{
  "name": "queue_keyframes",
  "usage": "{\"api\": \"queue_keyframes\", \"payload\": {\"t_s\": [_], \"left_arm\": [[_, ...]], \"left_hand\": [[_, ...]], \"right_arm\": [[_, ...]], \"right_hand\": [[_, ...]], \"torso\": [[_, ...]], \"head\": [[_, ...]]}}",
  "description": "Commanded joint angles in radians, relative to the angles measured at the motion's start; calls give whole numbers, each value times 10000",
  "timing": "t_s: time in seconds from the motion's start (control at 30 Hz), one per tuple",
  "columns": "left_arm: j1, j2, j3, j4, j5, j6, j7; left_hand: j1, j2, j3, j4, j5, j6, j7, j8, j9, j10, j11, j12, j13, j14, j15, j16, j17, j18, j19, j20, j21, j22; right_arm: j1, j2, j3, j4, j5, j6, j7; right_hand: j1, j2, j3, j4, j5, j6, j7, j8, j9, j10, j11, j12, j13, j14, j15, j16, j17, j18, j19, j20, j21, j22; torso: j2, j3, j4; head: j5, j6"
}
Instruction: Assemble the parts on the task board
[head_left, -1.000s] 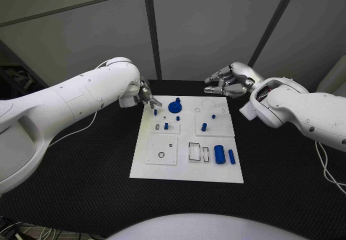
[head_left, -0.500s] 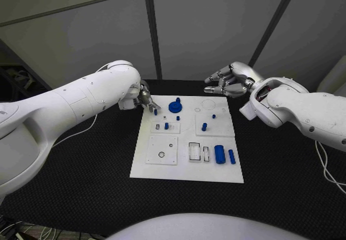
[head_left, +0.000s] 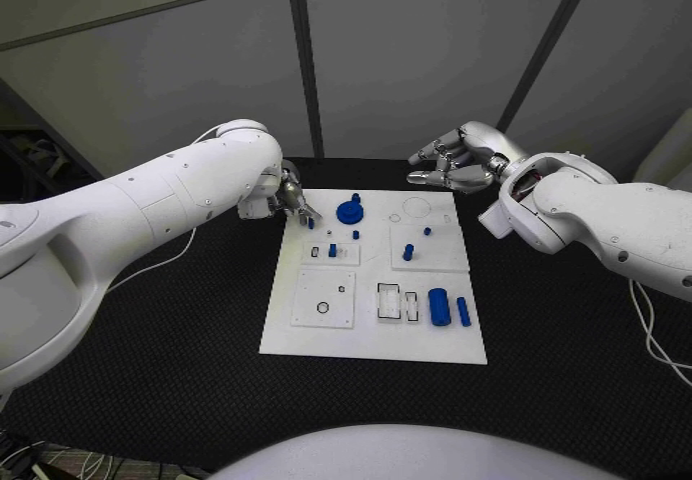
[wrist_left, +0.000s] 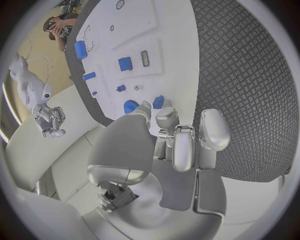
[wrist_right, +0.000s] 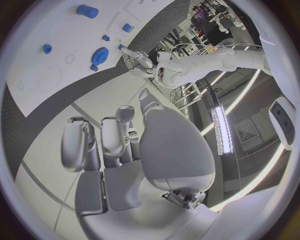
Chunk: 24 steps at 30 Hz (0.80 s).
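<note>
Even, fairly bright overhead light, soft shadows on the dark worktop, bright ceiling strip glare in right wrist view, fisheye edges bent and blurred

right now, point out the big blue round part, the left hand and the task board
big blue round part (head_left: 351, 212), head view, its top face
left hand (head_left: 293, 195), head view, the fingers
task board (head_left: 368, 342), head view, bare near edge

Grey wall panels behind black table.

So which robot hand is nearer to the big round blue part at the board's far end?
Left. The left robot hand is just beside the round blue part; the right robot hand hovers farther off, beyond the task board.
</note>
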Motion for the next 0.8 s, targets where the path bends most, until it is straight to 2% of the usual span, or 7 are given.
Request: {"api": "queue_keyframes", "payload": {"t_s": [0.03, 0.37, 0.8], "left_arm": [[13, 20, 2, 6, -76, 58, 126], [11, 76, 2, -77, -76, -109, 150], [-11, 165, -1, -189, -76, 68, 81]], "left_hand": [[81, 79, -5, -74, -20, 99, -10, 8, -40, 331, 49, 55, 390, 758, 67, -50, 1438, -112, -51, 34, -62, 5], [258, 273, 23, -179, -34, 167, -23, 17, -180, 333, 37, 98, 411, 765, 61, -31, 1462, -121, -20, 31, -34, 52], [545, 527, 90, -403, -33, 218, -45, 16, -332, 328, 16, 123, 426, 770, 50, -13, 1485, -123, -14, 20, -39, 71]], "right_arm": [[18, 9, 5, 10, -15, -27, 86], [18, 24, 5, 3, -15, -17, 86], [18, 30, 5, 6, -15, -4, 77]], "right_hand": [[-90, -18, 13, 69, 61, 52, 5, -41, -15, 19, -25, 10, 6, 152, 15, -38, 11, 43, 37, 1, -41, 345], [-88, -4, 20, 74, 66, 54, 5, -38, -14, 29, -27, 33, 20, 156, 14, -31, 25, 38, 49, 1, -26, 364], [-88, -4, 20, 74, 66, 54, 5, -38, -14, 29, -27, 33, 20, 156, 14, -31, 25, 38, 49, 1, -26, 364]], "torso": [[-5, 1, 0], [5, 4, -3], [-2, 6, -8]], "head": [[5, 1], [6, -7], [-7, -29]]}}
